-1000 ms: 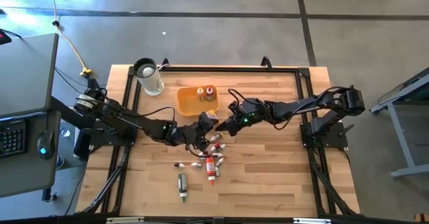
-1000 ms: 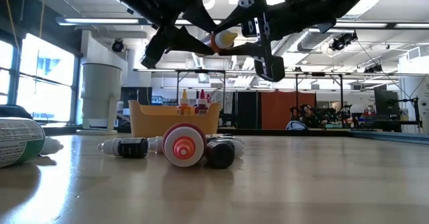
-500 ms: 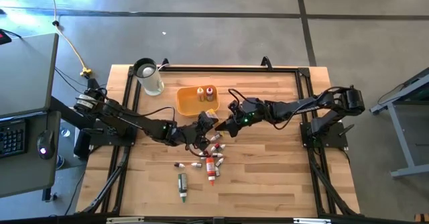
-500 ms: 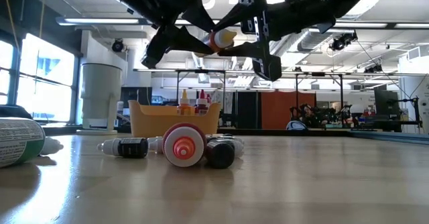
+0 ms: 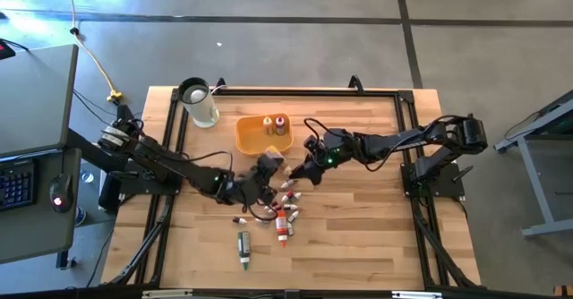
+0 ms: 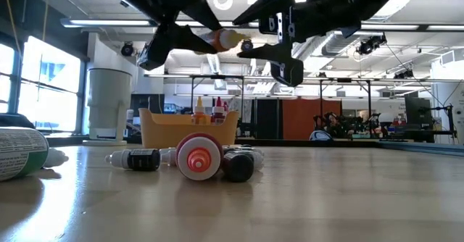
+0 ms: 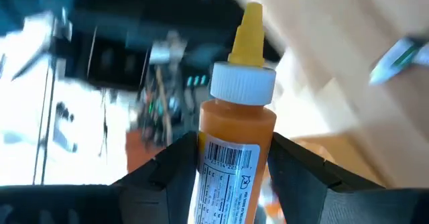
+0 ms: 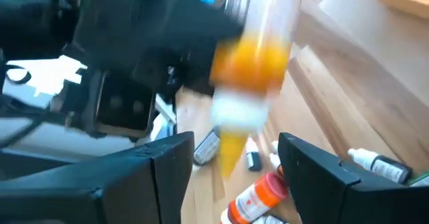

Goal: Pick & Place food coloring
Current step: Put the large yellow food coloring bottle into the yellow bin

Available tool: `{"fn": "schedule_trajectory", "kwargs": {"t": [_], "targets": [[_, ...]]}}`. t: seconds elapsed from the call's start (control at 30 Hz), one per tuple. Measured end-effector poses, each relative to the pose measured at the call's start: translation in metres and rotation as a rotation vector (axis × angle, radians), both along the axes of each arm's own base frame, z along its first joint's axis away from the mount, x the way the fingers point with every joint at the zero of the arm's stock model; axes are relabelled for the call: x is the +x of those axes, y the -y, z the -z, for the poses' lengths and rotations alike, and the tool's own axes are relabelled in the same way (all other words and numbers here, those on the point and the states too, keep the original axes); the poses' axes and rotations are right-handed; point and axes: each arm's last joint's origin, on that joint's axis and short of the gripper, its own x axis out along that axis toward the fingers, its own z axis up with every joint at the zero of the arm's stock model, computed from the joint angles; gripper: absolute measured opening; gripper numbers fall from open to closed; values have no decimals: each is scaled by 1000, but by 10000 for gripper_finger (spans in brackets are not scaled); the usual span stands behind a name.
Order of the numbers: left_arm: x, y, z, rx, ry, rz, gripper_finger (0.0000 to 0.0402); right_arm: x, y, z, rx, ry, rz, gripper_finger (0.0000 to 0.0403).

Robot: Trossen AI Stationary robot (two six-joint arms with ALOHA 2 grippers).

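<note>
An orange food coloring bottle (image 7: pixel 236 137) with a white collar and a yellow tip hangs high over the table's middle, and my left gripper (image 7: pixel 234 153) is shut on it. In the low view the bottle (image 6: pixel 220 39) lies roughly level, its tip toward my right gripper (image 6: pixel 279 45). That gripper (image 8: pixel 234 153) is open, with its fingers on either side of the tip and not touching it. More food coloring bottles (image 5: pixel 285 205) lie in a heap on the table below. Two bottles (image 5: pixel 275 123) stand upright in the yellow-orange tray (image 5: pixel 243 138). My left gripper pinches the bottle's labelled body (image 7: pixel 228 167) between its two fingers (image 7: pixel 171 177), below the white collar. The fingers lie along the bottle, one on each side. The bottle is lifted clear of the table, and its tip sticks out beyond the fingertips.
A white jug (image 5: pixel 199 102) stands at the table's far left, beside the tray. A green tube (image 5: pixel 243 248) and a small dark bottle (image 5: pixel 240 219) lie near the front, left of the heap. Black frame rails (image 5: pixel 407 129) run along the table's sides.
My right gripper has opened and let go of the bottle's tip while staying where it was. My left gripper has turned with the bottle, so that the tip has swung a little away from my right gripper. The bottle stays clear of the table.
</note>
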Motion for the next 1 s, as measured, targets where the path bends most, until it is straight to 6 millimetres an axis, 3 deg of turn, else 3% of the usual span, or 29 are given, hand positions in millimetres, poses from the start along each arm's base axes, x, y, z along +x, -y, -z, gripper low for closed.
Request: {"fn": "schedule_trajectory", "kwargs": {"t": [0.3,0.47,0.63,0.83,1.0], "targets": [[-11,7,-2,-207,420,-343,169,-4,-2,9,-9,-95,-17,212],[-10,-2,-6,-390,591,-383,169,-4,-12,10,-16,-101,-49,213],[-7,-33,-19,-596,638,-355,169,-4,-27,10,-39,-98,-93,213],[-16,-90,-44,-804,742,-375,169,-6,-44,10,-71,-89,-152,213],[-15,-134,-32,-1071,741,-331,169,-7,-53,10,-110,-72,-184,213]]}}
